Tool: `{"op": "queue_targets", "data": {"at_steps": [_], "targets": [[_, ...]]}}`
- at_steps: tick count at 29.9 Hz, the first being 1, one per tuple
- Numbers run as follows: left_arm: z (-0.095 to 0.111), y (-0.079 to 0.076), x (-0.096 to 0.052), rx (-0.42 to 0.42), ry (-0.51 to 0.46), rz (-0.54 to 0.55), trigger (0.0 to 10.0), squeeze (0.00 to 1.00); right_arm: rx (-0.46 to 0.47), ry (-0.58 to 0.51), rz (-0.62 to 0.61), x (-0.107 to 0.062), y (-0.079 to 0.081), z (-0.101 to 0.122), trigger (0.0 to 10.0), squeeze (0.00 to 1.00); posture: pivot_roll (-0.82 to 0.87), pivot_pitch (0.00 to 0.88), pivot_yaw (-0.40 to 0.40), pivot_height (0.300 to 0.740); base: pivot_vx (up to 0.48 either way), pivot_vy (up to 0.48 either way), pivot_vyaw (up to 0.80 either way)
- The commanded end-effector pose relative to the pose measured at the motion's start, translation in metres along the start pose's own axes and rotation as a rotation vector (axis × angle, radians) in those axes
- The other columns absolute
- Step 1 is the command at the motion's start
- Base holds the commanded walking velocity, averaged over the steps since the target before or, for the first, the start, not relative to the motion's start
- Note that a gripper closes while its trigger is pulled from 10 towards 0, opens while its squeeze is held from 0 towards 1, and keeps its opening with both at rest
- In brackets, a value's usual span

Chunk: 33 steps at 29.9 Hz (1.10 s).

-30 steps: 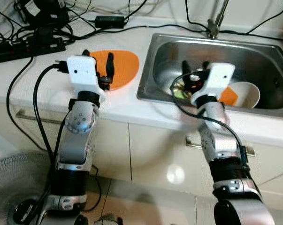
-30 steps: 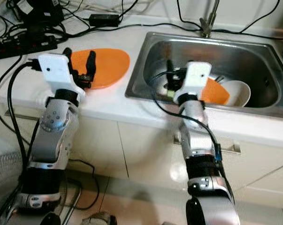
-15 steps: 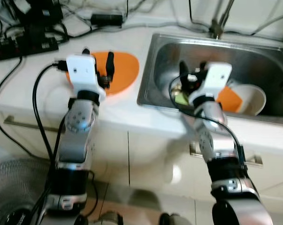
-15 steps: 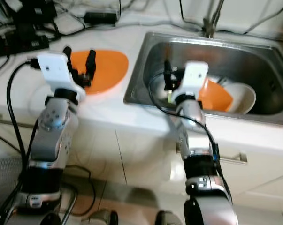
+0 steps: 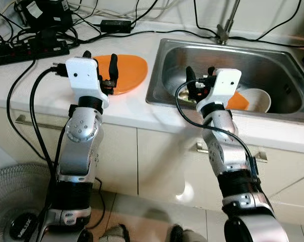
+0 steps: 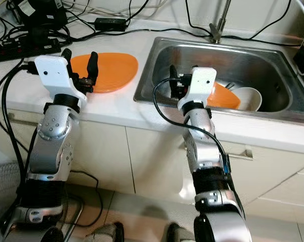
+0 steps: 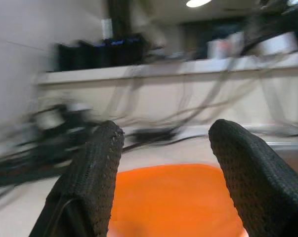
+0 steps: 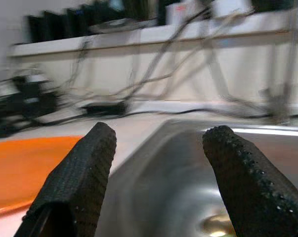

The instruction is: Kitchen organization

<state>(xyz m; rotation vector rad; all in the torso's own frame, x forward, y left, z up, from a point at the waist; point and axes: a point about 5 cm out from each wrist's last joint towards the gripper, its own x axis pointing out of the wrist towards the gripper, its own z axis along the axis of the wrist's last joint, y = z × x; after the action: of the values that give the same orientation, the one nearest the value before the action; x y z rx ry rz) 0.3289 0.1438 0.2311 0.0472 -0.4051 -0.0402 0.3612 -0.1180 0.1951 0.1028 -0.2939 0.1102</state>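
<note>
Both arms have come down a little since a second ago, and my head camera has tilted so that more of the cupboard fronts and floor show; the dishes themselves lie where they did. Nearest me are the white cupboard doors (image 5: 157, 156) under the counter (image 5: 122, 107). My left gripper (image 5: 100, 63) hovers over the near edge of the orange plate (image 5: 127, 70), fingers spread wide with nothing between them; the left wrist view looks across the plate between those two fingers. My right gripper (image 6: 181, 75) hangs over the near left part of the steel sink (image 6: 157, 60), also spread and empty, and its wrist view takes in the sink's rim and basin.

Inside the sink, beyond the right gripper, a second orange dish (image 6: 223, 97) leans against a white bowl (image 6: 246, 97), touching it. Something dark and greenish lies near the drain behind the gripper, too hidden for me to name. Farther back stand the tap (image 5: 223, 27) and, at the counter's rear left, a black power strip (image 5: 31, 50) with a tangle of cables.

I judge the tidying barely begun: the plate lies loose on the counter, the sink holds its dishes, and nothing is gripped. Lifting each piece and putting it away is all still ahead
</note>
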Motion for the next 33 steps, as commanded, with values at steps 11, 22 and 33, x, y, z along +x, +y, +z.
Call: {"op": "queue_targets", "data": {"at_steps": [11, 22, 33], "targets": [[-0.0008, -0.0009, 0.0003, -0.002, 0.01, -0.004, 10.0, 0.0, 0.015, 0.01, 0.015, -0.0001, 0.0046, -0.0015, 10.0, 0.0, 0.13, 0.109, -0.015, 0.74, 0.0, 0.0, 0.0], [-0.0008, -0.0006, 0.0002, -0.003, 0.01, -0.002, 10.0, 0.0, 0.018, 0.008, 0.023, 0.0004, 0.0065, -0.001, 10.0, 0.0, 0.13, 0.104, -0.016, 0.74, 0.0, 0.0, 0.0], [-0.0002, 0.0025, 0.001, -0.003, 0.005, 0.011, 10.0, 0.0, 0.029, 0.018, 0.02, 0.0016, 0.0069, -0.0015, 10.0, 0.0, 0.13, 0.095, -0.017, 0.74, 0.0, 0.0, 0.0]]}}
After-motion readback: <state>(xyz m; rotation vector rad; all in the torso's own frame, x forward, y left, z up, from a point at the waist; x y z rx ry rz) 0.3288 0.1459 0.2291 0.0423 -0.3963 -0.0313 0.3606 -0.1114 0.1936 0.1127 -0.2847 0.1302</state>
